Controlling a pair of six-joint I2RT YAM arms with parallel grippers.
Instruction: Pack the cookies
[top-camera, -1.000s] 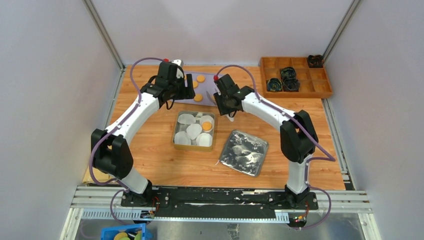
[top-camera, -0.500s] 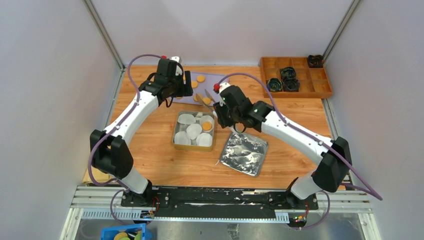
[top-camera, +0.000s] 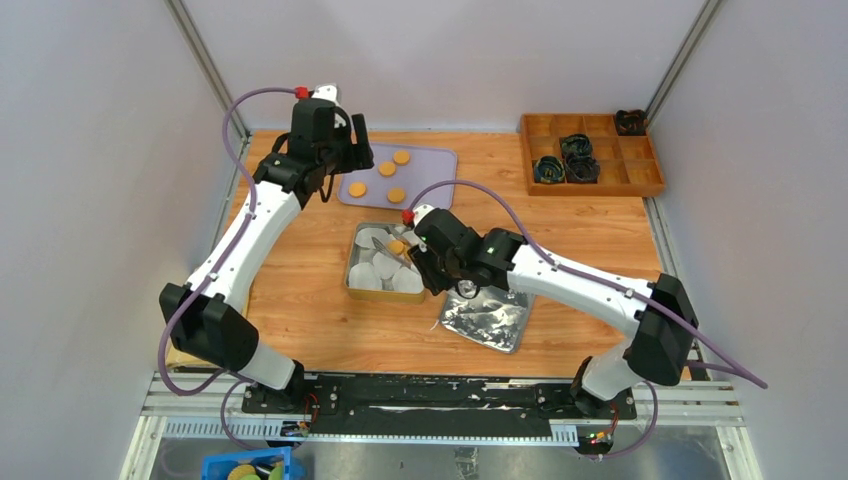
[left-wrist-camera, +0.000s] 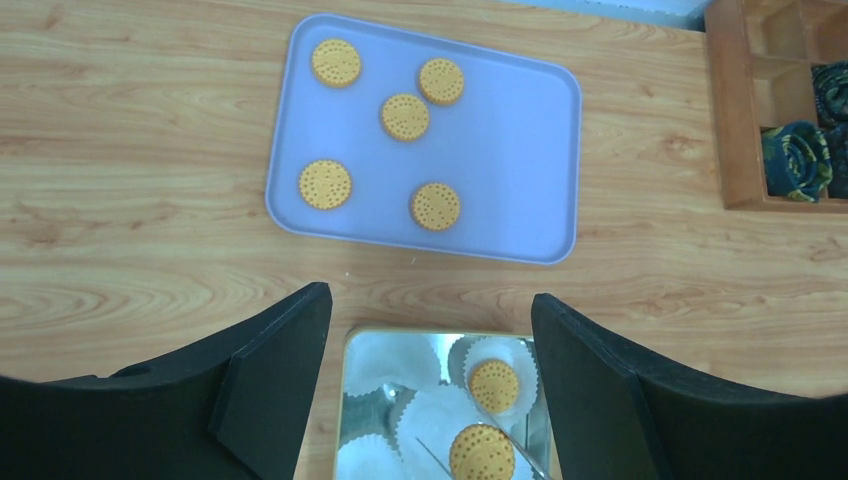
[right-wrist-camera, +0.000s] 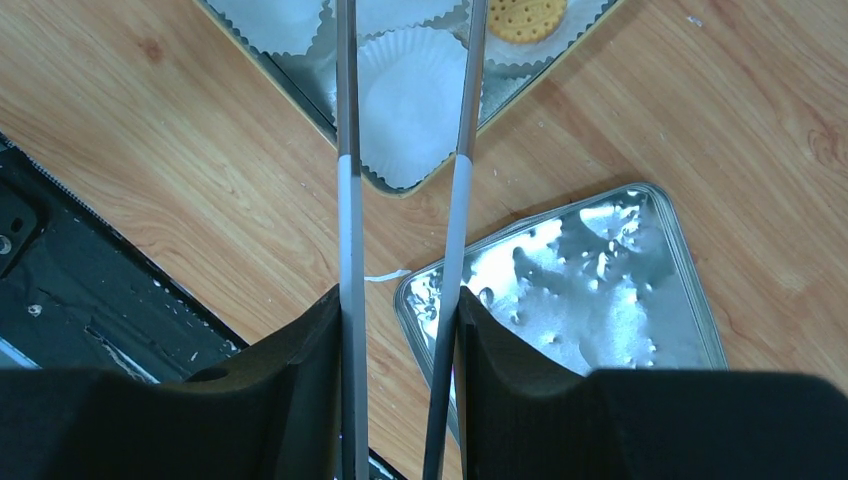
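I count one cookie (left-wrist-camera: 494, 385) packed, one in tongs (right-wrist-camera: 347, 200) clamped by my right gripper (right-wrist-camera: 400, 300) — five wait beyond my open left gripper (left-wrist-camera: 430, 300).

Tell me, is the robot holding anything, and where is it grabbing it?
The right gripper squeezes tongs by their two arms, between its fingers. The left gripper is open and holds nothing.

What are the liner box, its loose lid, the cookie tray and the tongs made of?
Box: probably tinplate, mirror-bright inside.
Lid: thin metal, shiny, wavy dented reflections.
Tray: likely matte lavender plastic, no glare.
Tongs: apparently metal, grey brushed arms, paler lower sections.
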